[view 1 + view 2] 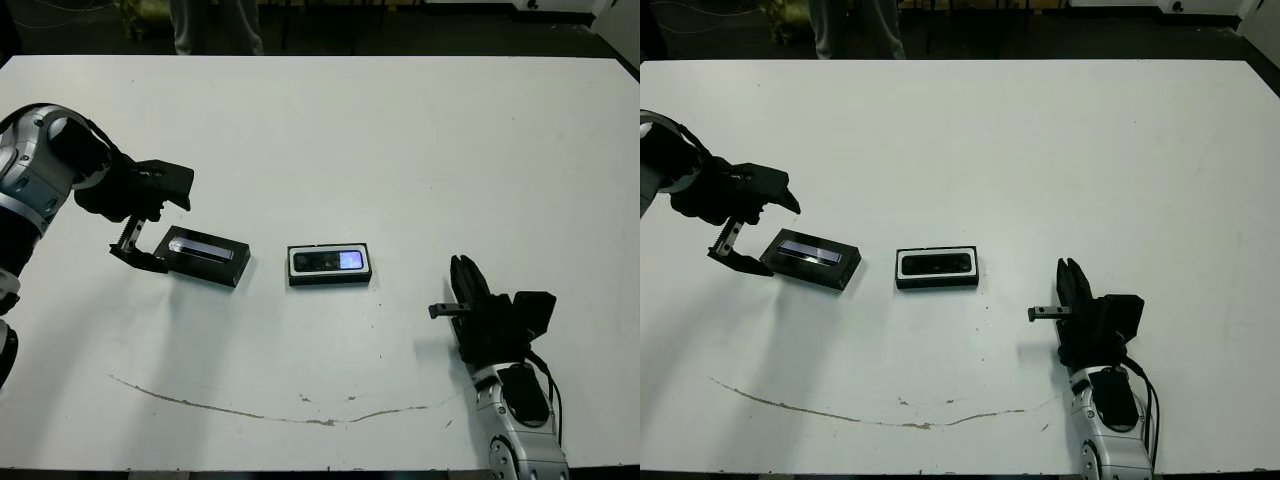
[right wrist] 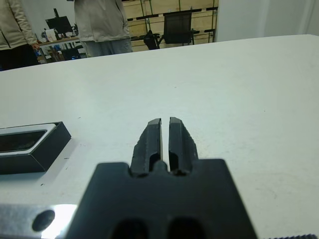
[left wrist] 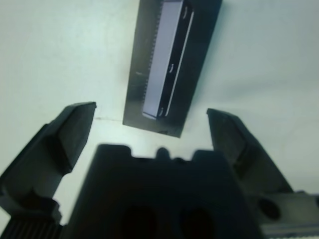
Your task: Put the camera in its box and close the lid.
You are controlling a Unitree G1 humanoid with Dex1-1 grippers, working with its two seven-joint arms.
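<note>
Centrally on the white table [image 1: 400, 150] sits the box [image 1: 330, 265], a shallow black tray with white lining, its long axis running left to right. Inside it lies the camera [image 1: 328, 261], a slim black bar lying along the same axis, its bluish glossy patch at the robot's right end. Just to the robot's left, apart from the box, rests the lid [image 1: 204, 257], flat and black with a greyish glossy strip on top; its long axis runs left to right, slightly angled. The left gripper [image 1: 150, 222] hangs at the lid's left end with its fingers spread wide, grasping nothing. Well to the right, near the table's front edge, the right gripper [image 1: 468, 283] rests with fingers pressed together, empty. Beyond the far edge, a person [image 2: 97, 22] stands.
</note>
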